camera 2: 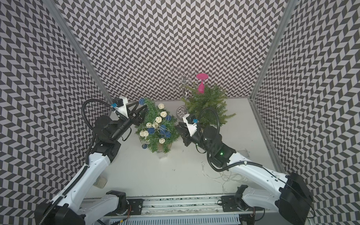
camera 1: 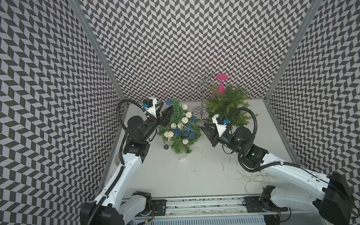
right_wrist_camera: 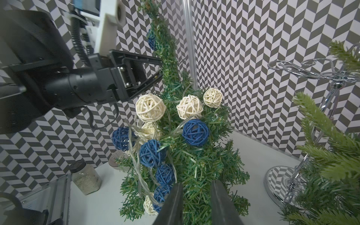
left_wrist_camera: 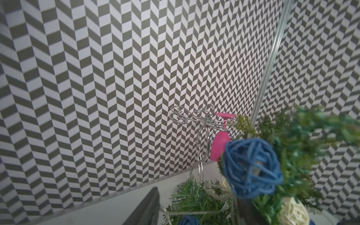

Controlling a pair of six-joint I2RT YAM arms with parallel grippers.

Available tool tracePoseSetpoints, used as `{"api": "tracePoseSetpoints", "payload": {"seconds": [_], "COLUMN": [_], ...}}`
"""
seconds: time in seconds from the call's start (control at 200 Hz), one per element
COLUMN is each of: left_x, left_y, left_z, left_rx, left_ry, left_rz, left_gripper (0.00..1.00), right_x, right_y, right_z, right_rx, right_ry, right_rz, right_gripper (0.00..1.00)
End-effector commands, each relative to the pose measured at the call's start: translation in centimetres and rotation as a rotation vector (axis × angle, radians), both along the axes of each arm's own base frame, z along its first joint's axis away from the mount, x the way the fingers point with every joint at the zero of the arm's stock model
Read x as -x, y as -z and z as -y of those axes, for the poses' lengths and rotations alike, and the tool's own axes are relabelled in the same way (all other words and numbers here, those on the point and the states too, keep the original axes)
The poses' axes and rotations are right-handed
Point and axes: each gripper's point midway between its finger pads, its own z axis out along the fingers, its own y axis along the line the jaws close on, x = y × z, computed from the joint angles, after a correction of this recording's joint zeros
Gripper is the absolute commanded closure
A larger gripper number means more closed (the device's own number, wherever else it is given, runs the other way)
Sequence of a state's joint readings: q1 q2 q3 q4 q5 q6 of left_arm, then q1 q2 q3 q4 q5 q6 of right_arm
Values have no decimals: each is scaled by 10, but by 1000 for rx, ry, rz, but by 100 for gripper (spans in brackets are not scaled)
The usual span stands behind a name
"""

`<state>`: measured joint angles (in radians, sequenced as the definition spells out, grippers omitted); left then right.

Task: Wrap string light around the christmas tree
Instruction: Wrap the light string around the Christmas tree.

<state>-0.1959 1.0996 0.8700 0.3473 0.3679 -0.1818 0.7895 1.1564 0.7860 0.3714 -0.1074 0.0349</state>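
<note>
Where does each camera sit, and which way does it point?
Both top views: high over the front edge, looking down toward the back wall; both arms show, left gripper and right gripper flanking the Christmas tree.
Left wrist: on the left arm, facing the treetop's blue ball and the metal stand; one own finger shows.
Right wrist: on the right arm, facing the tree and left gripper; its two fingers show.
Shared: both wrist views show the stand.
</note>
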Motion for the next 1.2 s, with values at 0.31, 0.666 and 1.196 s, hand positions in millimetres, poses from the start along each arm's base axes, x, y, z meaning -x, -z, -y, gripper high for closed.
{"api": "tracePoseSetpoints", "payload": {"seconds": [0.31, 0.666, 1.196], "left_x": [-19, -4, 23], "left_y": [59, 38, -14], "left_z": [2, -6, -37], "left_rx": [46, 78, 124], "left_ry": [-8, -38, -178], "left_rz": [-190, -131, -66], "left_gripper": [63, 29, 1], "right_x": [5, 10, 4], "right_y": [11, 2, -18], "right_z": [-27, -21, 1], "right_rx": [-5, -34, -97], "right_ry": [-133, -128, -13], "right_rz": [-17, -7, 7], "right_gripper": [73, 59, 32]}}
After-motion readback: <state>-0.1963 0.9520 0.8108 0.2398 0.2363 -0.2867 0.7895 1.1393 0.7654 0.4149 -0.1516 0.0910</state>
